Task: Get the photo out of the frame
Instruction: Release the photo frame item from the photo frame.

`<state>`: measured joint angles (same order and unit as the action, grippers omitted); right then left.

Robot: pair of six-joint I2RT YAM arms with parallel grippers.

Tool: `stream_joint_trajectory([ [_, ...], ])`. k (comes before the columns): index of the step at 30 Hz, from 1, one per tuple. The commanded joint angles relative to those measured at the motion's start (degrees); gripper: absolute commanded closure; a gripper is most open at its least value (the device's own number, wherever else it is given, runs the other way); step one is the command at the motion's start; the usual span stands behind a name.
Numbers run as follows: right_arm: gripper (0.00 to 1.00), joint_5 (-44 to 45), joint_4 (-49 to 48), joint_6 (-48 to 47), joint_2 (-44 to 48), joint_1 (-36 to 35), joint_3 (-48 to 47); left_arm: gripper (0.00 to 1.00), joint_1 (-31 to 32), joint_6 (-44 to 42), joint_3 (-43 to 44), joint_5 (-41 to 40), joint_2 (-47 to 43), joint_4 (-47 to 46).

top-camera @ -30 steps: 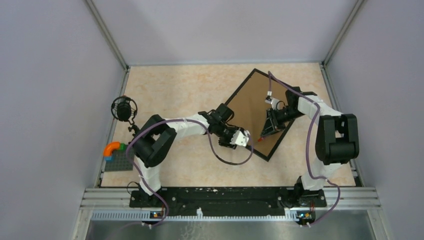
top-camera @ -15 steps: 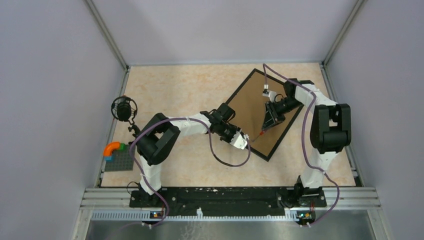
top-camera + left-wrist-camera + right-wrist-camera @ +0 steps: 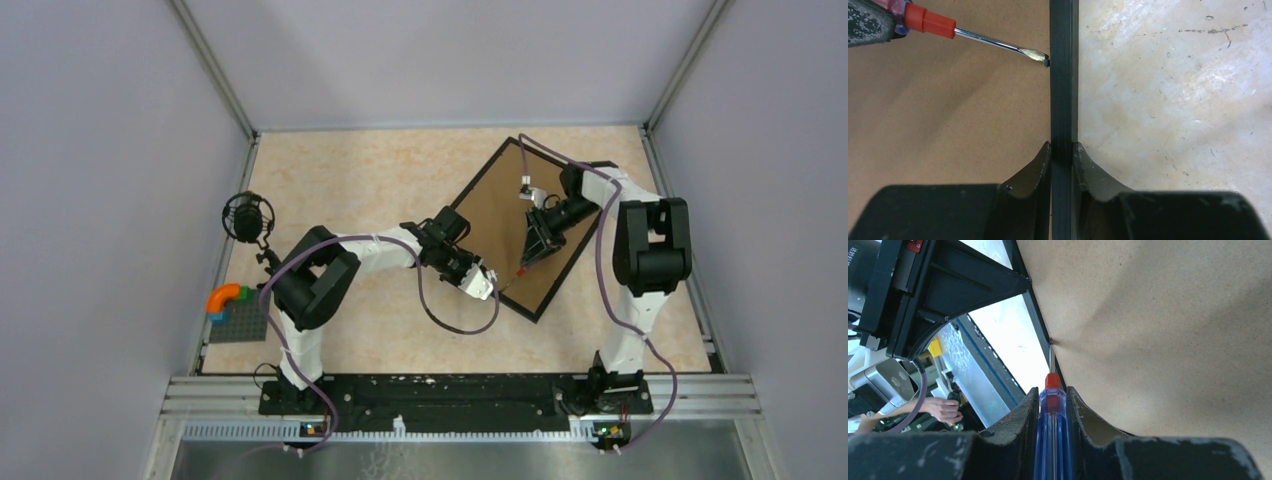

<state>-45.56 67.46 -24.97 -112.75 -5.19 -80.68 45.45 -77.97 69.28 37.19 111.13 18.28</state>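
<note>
- From above: the frame lies face down on the tabletop, turned slantwise, near the far right corner. Only its brown back shows. The photo cannot be seen; I think it is underneath that brown board.
- From above: the left pincer sits at the frame's near left edge. The right pincer is over the board, holding a screwdriver.
- Left wrist: the left pincer is clamped on the thin black edge of the frame, one finger on each side. The screwdriver tip touches a tiny clip where the brown board meets the edge.
- Right wrist: the right pincer is squeezed tight on the blue handle, with the tip down at the edge.
- The frame looks stiff and light, so it may slide when pushed. The thin edge is a good place to hold it down.
- The photo is paper, so I think it will be floppy and easy to crease. Best to pinch it by its white border once the board is off.
</note>
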Motion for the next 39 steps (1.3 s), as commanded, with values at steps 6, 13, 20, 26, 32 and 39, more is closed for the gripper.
stream_joint_trajectory([
  [6, 1.0, -0.16, -0.95, 1.12, -1.29, -1.27, -1.25, 0.82, 0.75, -1.4, -1.63, -1.88, 3.3, 0.52],
  [13, 1.0, -0.05, -0.92, 0.74, -0.54, -2.29, -1.67, 0.89, 1.31, -0.84, -1.57, -2.42, 4.12, -0.16],
  [20, 1.0, 1.23, -1.82, 0.41, 2.77, -6.12, -1.63, 1.0, 2.36, 5.51, -0.02, -5.3, 6.29, -1.02],
  [26, 1.0, 3.07, -2.39, 0.92, 7.26, -8.97, -0.83, 1.0, 2.81, 12.78, 2.24, -7.58, 8.38, -1.34],
  [32, 1.0, 3.84, -3.12, 4.09, 12.37, -13.77, 2.49, 1.0, 2.93, 18.12, 4.66, -9.06, 10.2, -1.69],
  [39, 1.0, 5.52, -5.45, 8.26, 15.84, -16.7, 7.02, 1.0, 2.95, 19.2, 4.46, -9.73, 10.38, -1.89],
])
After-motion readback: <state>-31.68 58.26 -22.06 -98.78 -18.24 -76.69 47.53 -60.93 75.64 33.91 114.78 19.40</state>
